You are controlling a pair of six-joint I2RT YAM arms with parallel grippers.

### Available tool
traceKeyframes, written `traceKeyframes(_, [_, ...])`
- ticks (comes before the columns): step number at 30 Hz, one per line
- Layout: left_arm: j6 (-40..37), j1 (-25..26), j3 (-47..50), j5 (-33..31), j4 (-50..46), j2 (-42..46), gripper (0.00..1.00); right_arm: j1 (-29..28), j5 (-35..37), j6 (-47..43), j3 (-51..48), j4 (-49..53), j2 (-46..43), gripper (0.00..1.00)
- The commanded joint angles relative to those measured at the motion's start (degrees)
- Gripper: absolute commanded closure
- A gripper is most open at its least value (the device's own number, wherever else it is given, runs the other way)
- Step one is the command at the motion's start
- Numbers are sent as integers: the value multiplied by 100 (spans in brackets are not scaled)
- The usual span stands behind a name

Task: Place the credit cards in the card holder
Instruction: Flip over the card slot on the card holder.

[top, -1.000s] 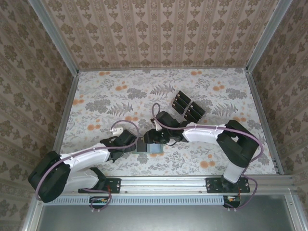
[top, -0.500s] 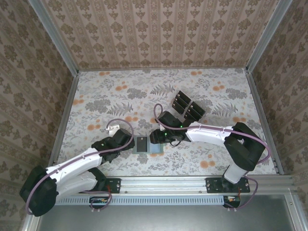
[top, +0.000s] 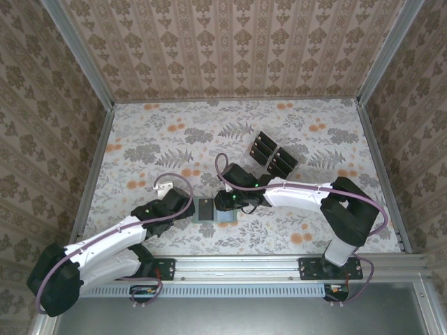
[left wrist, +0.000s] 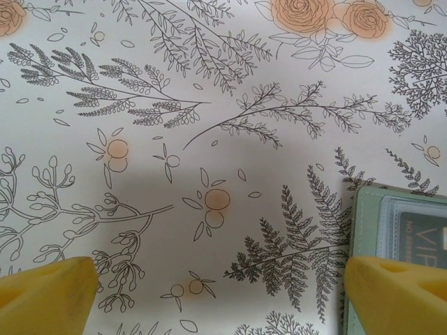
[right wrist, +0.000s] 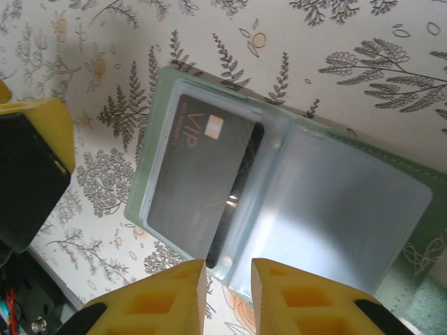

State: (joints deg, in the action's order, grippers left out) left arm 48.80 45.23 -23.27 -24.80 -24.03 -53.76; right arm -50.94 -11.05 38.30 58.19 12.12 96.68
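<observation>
The sage-green card holder [top: 225, 217] lies open on the floral tabletop, in front of both arms. One black credit card [top: 205, 209] sits in its left pocket, gold "VIP" lettering up [right wrist: 195, 174]. In the right wrist view my right gripper [right wrist: 228, 293] hovers over the holder's [right wrist: 335, 202] near edge by the middle fold. Its jaws stand a narrow gap apart with nothing between them. My left gripper [left wrist: 220, 293] is wide open just left of the holder [left wrist: 398, 230], and its right fingertip [left wrist: 398, 293] overlaps the holder's left edge. More black credit cards [top: 272, 155] lie at the back right.
The table is walled by patterned panels with metal rails [top: 94, 167] on three sides. The tabletop [left wrist: 174, 105] to the left of the holder is bare floral cloth. My left gripper's yellow finger [right wrist: 38, 129] shows at the left edge of the right wrist view.
My left gripper has risen a little beside the card holder. The right gripper's jaws have narrowed and it has shifted slightly left over the holder. The card stays in the left pocket.
</observation>
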Motion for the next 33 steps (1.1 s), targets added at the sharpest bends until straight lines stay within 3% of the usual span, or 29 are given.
traceKeyframes(1, [-142,-32,43,112,28,-3,0,2,324,-223,225,347,78,76])
traceKeyframes(15, [-188,234,-141,290,397,-511,0,158,848,-1129,459,813,518,70])
traceKeyframes(19, [-169,361,-183,271,494,-621,0,178,868,-1193,465,845,534,61])
traceKeyframes(33, [-246,508,-405,265,628,-978,0,202,522,-1003,292,528,885,57])
